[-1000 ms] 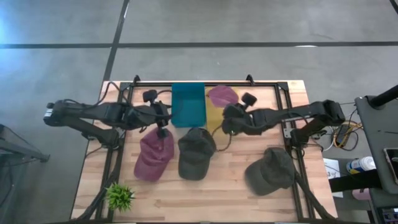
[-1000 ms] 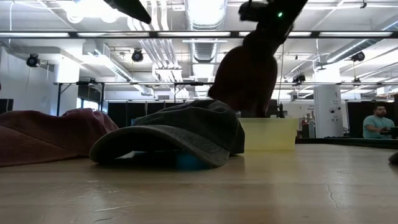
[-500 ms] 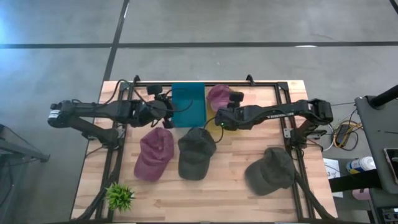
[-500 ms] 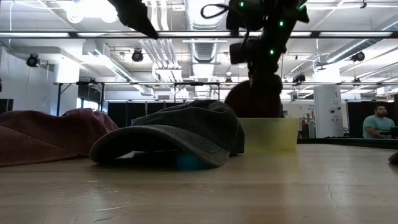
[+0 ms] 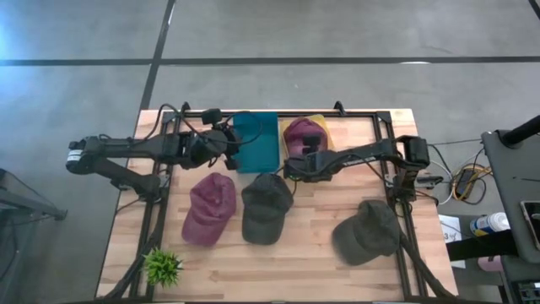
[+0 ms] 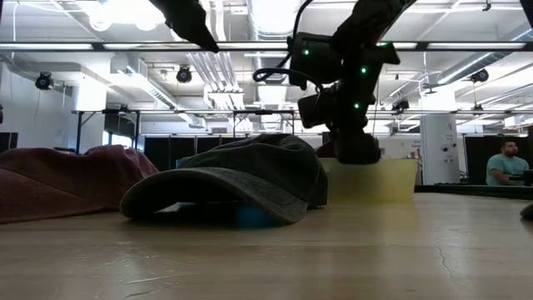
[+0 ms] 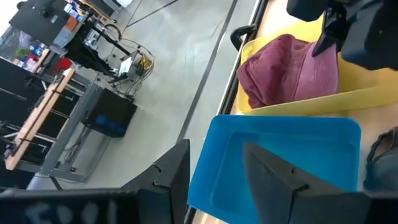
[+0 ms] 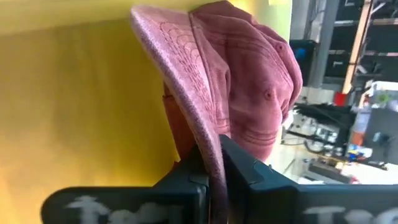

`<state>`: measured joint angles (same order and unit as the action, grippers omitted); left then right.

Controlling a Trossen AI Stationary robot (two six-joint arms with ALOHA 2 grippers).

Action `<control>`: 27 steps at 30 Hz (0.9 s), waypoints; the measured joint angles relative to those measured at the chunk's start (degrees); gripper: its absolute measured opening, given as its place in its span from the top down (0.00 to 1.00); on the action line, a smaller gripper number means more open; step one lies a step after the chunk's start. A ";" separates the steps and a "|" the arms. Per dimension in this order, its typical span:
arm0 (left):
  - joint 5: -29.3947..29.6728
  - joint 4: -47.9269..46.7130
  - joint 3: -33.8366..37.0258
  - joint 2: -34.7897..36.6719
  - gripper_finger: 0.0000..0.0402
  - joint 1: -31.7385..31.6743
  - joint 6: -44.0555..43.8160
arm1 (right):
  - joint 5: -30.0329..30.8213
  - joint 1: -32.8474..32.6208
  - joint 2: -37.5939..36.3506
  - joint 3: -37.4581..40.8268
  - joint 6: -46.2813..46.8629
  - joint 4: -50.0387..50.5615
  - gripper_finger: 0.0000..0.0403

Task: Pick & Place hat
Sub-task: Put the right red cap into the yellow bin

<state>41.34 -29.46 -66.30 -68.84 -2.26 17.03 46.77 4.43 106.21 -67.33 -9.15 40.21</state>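
A maroon cap (image 5: 301, 133) sits in the yellow bin (image 5: 315, 121) at the table's far side, still held by my right gripper (image 8: 214, 157), which is shut on its brim. The right gripper (image 5: 297, 165) reaches in from the bin's near side. My left gripper (image 7: 217, 174) is open and hovers over the left edge of the teal bin (image 5: 257, 142), touching nothing. Three more caps rest on the table by their brims and rims: a maroon one (image 5: 209, 208), a dark olive one (image 5: 266, 208) and another dark olive one (image 5: 367, 230). My right gripper pinches the maroon cap's brim (image 8: 200, 127) at its edge between the two fingers, which lie across the brim. The crown (image 8: 258, 78) lies beyond the fingers, against the yellow bin's inside (image 8: 81, 93).
The teal bin (image 7: 280, 155) and the yellow bin (image 7: 298, 99) stand side by side at the far edge, inside a black frame (image 5: 384, 143). A small green plant (image 5: 162, 266) stands at the near left corner. Bare wood lies between the caps near the front edge.
My right gripper has moved toward the table's left and down, carrying the maroon cap from above the bins down into the yellow bin. My left gripper has moved toward the far edge, from just beyond the maroon cap on the table to the teal bin's left edge.
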 joint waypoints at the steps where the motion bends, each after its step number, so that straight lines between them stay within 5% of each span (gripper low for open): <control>1: -0.06 0.21 0.00 0.00 0.65 0.00 -0.67 | -0.70 0.04 -0.10 -0.02 0.47 0.00 0.96; 9: -0.43 3.97 0.00 0.02 0.65 0.02 -8.87 | -11.23 0.94 -1.83 0.40 -0.57 0.25 0.72; 16: -6.75 4.19 0.00 0.07 0.65 0.02 -19.56 | -13.67 0.86 -4.00 0.44 -3.34 0.92 0.50; 27: -21.52 2.23 0.00 0.09 0.65 0.06 -27.79 | -17.76 1.40 -11.25 4.51 4.23 6.39 0.40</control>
<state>19.82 -27.23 -66.30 -68.75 -2.20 -10.76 29.01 5.82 94.96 -62.82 -4.93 46.59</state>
